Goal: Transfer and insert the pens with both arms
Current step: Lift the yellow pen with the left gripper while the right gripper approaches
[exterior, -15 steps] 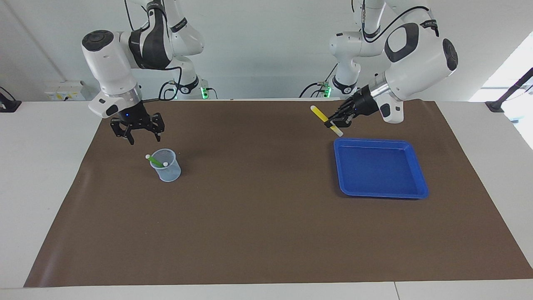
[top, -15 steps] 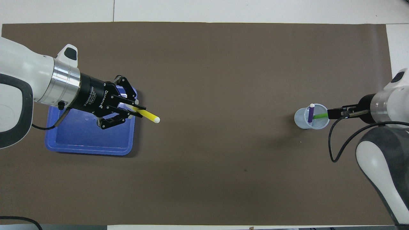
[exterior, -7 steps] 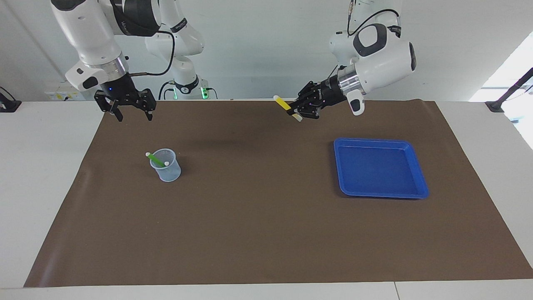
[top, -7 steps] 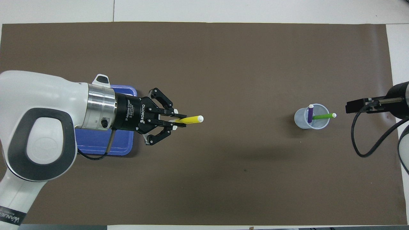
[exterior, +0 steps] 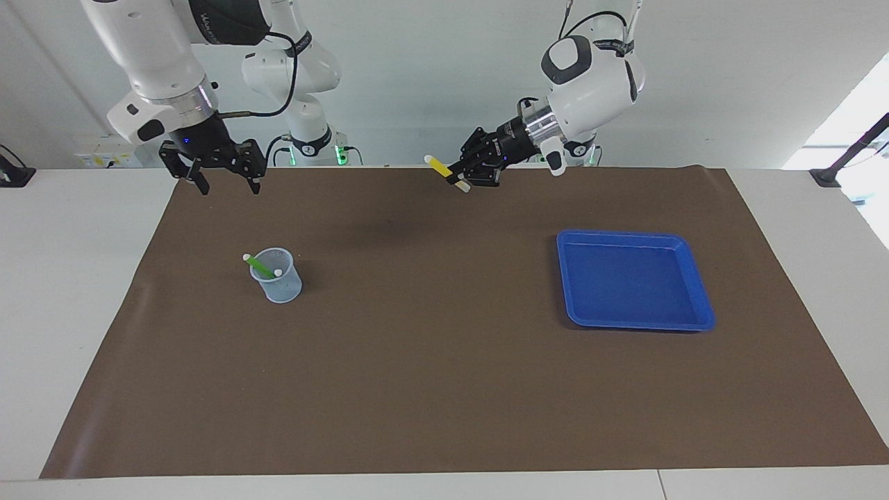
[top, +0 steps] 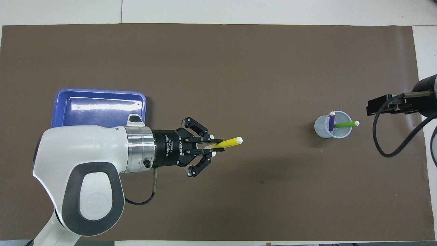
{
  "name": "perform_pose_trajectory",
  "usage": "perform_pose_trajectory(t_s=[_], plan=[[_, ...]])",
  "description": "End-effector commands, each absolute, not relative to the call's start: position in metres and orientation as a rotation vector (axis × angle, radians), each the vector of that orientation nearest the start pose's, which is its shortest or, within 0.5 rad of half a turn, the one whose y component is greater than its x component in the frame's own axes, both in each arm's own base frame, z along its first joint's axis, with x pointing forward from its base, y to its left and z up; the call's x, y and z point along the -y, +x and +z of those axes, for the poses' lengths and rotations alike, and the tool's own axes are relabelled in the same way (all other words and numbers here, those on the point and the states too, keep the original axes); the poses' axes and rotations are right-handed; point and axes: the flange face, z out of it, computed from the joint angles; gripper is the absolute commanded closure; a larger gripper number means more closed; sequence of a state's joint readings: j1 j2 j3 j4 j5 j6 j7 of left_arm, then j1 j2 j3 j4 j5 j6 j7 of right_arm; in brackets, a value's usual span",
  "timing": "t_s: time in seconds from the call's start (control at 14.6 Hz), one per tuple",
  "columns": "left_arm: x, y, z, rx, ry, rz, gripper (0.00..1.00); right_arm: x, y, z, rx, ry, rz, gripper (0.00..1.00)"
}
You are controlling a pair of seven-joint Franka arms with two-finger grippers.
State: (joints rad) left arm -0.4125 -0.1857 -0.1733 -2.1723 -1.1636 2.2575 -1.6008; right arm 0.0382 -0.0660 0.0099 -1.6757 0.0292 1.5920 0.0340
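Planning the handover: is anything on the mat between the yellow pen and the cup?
Nothing visible: the left end effector holds the yellow pen over bare mat; the cup already holds two pens.

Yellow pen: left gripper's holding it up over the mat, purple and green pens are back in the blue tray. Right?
Not quite. The purple pen and green pen stand in the clear cup, not the blue tray; the overhead view shows it. The left gripper does hold the yellow pen over the mat.

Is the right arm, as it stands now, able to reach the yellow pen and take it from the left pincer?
Probably yes. The right pincer is open and holds nothing, and only the cup with two pens separates it from the yellow pen in the left pincer.
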Motion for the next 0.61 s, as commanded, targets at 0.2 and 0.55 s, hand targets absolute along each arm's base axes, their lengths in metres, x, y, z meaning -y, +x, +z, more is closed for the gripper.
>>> perform_pose_trajectory(t_s=[0.2,0.55], plan=[[0.311,0.415,0.509,-1.813,1.421,-0.933,1.0,-0.1,0.526,0.631,-0.042,-2.828,0.073,0.0],[0.307,0.413,0.508,-1.829,1.368,-0.966,1.0,-0.167,0.521,0.637,-0.1,-2.671,0.062,0.0]])
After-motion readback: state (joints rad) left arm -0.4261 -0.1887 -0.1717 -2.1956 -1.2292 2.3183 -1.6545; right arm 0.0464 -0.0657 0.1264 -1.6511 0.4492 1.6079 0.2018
